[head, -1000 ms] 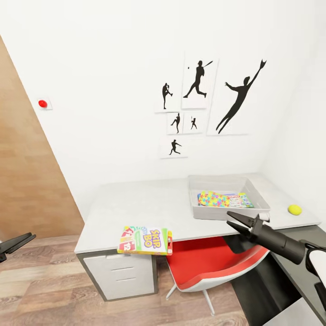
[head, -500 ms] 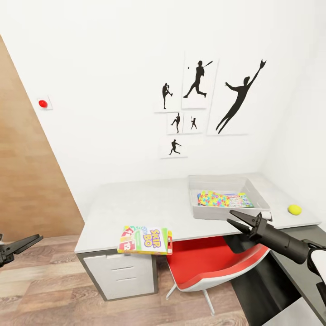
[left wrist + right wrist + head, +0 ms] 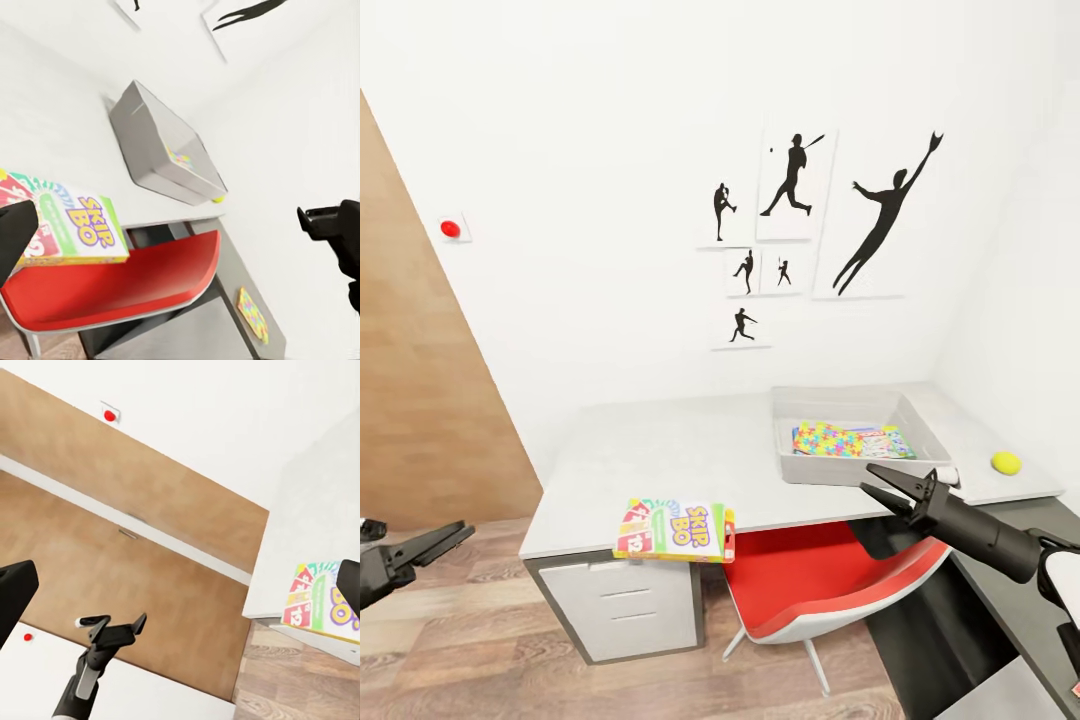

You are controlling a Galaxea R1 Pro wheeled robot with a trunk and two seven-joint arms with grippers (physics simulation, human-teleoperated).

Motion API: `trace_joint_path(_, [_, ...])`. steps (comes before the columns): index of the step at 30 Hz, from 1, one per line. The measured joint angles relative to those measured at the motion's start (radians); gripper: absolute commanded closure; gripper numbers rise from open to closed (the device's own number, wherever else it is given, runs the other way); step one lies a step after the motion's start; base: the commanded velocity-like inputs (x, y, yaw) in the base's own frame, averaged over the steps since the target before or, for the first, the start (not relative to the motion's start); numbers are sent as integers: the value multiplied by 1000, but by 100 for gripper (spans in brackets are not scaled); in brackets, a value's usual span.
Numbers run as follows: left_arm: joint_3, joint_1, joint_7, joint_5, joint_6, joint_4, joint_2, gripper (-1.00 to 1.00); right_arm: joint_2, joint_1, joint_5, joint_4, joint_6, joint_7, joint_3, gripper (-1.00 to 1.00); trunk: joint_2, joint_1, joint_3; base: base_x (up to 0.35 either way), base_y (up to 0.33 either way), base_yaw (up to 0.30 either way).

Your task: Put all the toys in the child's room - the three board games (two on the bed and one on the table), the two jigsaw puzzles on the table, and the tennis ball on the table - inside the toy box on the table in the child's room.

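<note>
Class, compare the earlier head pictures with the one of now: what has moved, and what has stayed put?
The left gripper has come further into the head view, toward the table; it holds nothing. The camera has shifted slightly. The right gripper is still open by the toy box. The SKIP BO box and tennis ball lie as before.

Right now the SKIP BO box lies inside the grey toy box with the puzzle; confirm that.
Not so. The head view shows the SKIP BO box on the table's front edge, overhanging it, apart from the toy box. The puzzle does lie inside.
</note>
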Motion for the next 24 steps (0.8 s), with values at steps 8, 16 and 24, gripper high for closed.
trace_joint_path(8, [-2, 0, 57, -5, -1, -2, -131, -100, 8, 0, 5, 0, 0, 2, 0, -100, 0, 0, 0, 0, -1, 0])
trace_joint_path(16, [-13, -2, 296, -2, -1, -3, -250, -100, 12, 0, 8, 0, 0, 4, 0, -100, 0, 0, 0, 0, 0, 0])
trace_joint_path(24, [-28, -5, 492, 3, -1, -9, -354, -100, 13, 0, 10, 0, 0, 4, 0, -100, 0, 0, 0, 0, 0, 0])
